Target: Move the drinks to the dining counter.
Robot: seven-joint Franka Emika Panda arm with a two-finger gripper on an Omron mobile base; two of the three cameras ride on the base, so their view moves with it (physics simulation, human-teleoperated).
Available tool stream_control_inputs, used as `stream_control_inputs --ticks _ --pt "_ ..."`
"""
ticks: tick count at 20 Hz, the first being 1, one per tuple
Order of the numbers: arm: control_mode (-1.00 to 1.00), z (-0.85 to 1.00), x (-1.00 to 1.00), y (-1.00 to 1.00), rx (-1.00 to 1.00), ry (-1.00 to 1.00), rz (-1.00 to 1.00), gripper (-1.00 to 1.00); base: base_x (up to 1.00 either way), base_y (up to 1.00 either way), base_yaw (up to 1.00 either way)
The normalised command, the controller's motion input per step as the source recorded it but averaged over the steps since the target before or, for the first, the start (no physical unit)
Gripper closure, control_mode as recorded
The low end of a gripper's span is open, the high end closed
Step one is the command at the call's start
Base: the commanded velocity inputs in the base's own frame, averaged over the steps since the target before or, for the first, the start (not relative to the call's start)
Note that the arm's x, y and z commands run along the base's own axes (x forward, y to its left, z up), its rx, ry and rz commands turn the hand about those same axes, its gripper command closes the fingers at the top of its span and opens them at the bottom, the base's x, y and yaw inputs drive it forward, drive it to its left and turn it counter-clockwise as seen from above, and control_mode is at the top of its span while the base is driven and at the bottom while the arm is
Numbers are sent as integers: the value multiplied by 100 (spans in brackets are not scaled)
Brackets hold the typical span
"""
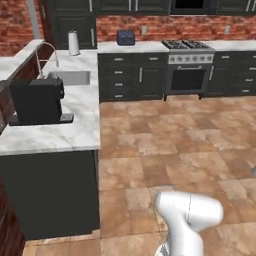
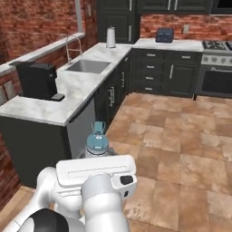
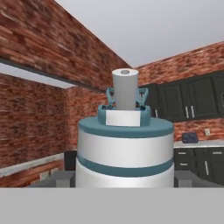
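Standing upright between the end effector's (image 3: 124, 181) fingers (image 3: 59, 178), the metal bottle (image 3: 125, 153) has a pale grey body ringed by a teal band, a wide light-blue cap and a looped handle on top. Those fingers pinch its sides. From the right base view the bottle (image 2: 97, 146) is held above the tiled floor (image 2: 181, 149), just beside the marble tabletop's (image 2: 68, 90) dark end panel.
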Motion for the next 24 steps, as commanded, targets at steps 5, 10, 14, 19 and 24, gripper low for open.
stream_control_inputs --ticks 5,10,14,19,24 --pt "100 0 0 0 0 0 0 100 -100 100 -26" --pt "100 0 0 0 0 0 0 100 -100 100 -18" --pt "100 0 0 0 0 0 0 100 -100 100 -15" --pt "100 0 0 0 0 0 0 100 -86 100 -16" --pt "100 0 0 0 0 0 0 100 -27 100 -4"
